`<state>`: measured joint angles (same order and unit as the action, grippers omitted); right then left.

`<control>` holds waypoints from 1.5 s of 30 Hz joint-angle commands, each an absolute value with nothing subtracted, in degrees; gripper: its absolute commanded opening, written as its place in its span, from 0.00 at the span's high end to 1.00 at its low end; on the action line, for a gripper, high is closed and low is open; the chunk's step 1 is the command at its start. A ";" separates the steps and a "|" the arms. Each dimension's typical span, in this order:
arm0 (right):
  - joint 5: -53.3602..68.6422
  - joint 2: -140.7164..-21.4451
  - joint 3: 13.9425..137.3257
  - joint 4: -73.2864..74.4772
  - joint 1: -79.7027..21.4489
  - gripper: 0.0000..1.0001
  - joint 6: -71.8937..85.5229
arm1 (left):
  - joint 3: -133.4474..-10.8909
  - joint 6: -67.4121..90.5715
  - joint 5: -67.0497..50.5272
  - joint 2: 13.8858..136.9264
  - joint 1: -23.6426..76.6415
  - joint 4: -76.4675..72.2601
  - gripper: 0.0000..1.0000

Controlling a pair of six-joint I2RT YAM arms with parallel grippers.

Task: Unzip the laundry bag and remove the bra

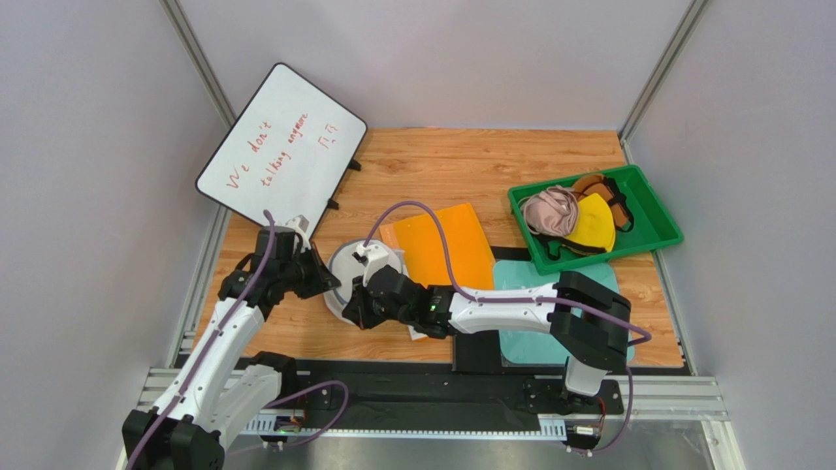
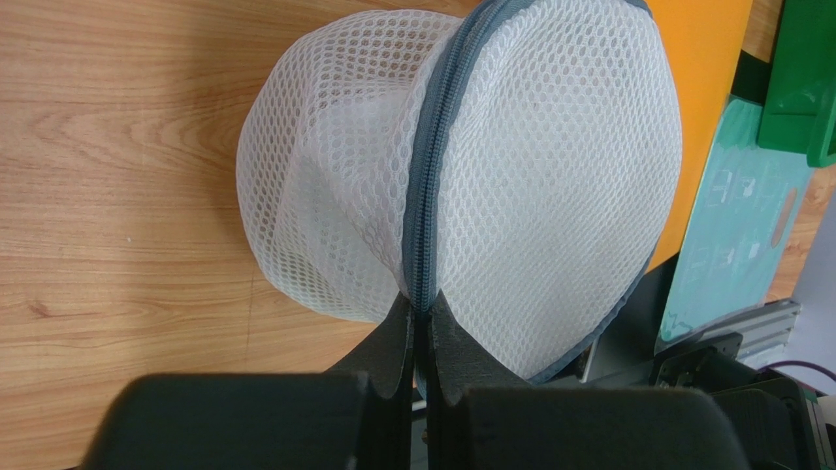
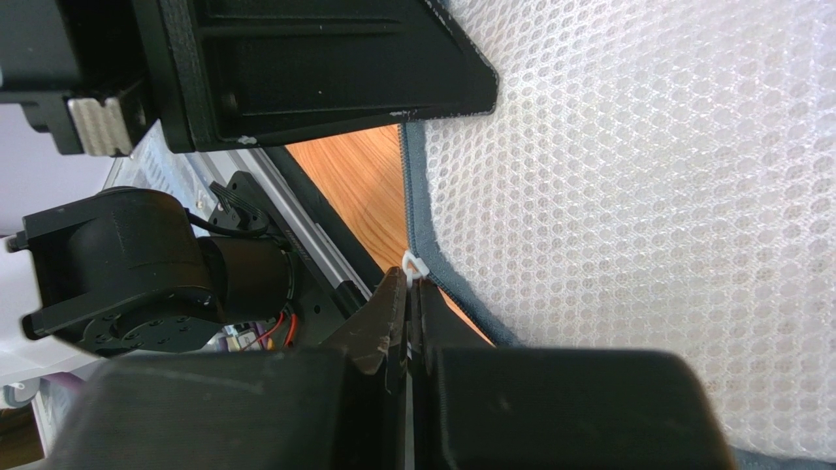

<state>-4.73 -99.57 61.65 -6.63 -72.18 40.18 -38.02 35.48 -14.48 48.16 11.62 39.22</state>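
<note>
The laundry bag (image 1: 368, 266) is a round white mesh pouch with a grey zipper rim (image 2: 429, 186). It stands tilted on edge on the wooden table between my two grippers. My left gripper (image 2: 423, 311) is shut on the zipper rim at the bag's near edge and sits at the bag's left side in the top view (image 1: 321, 278). My right gripper (image 3: 408, 284) is shut on the small white zipper pull (image 3: 412, 261) at the rim, at the bag's lower side in the top view (image 1: 355, 309). The mesh (image 3: 638, 196) looks plain white. The bra is hidden.
A green tray (image 1: 628, 248) at the back right holds a pale pink bra (image 1: 549, 209), a bright yellow bra (image 1: 595, 223) and a brown garment with dark straps. An orange sheet (image 1: 446, 245) and a teal mat (image 1: 535, 279) lie right of the bag. A whiteboard (image 1: 280, 147) leans at the back left.
</note>
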 commanded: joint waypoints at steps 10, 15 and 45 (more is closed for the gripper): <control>-7.20 -95.72 56.61 -7.82 -72.42 1.00 39.81 | -42.10 32.52 -12.83 52.21 11.86 37.09 1.00; -8.17 -93.78 53.97 -6.86 -71.90 1.00 39.38 | -42.71 31.20 -12.92 52.91 11.86 37.09 1.00; -6.24 -94.13 56.68 -9.31 -70.66 1.00 40.17 | -38.50 33.75 -13.62 47.20 12.83 40.08 0.27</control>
<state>-7.35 -92.71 52.71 -5.56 -69.73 39.38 -41.04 31.24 -13.82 50.28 12.03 38.89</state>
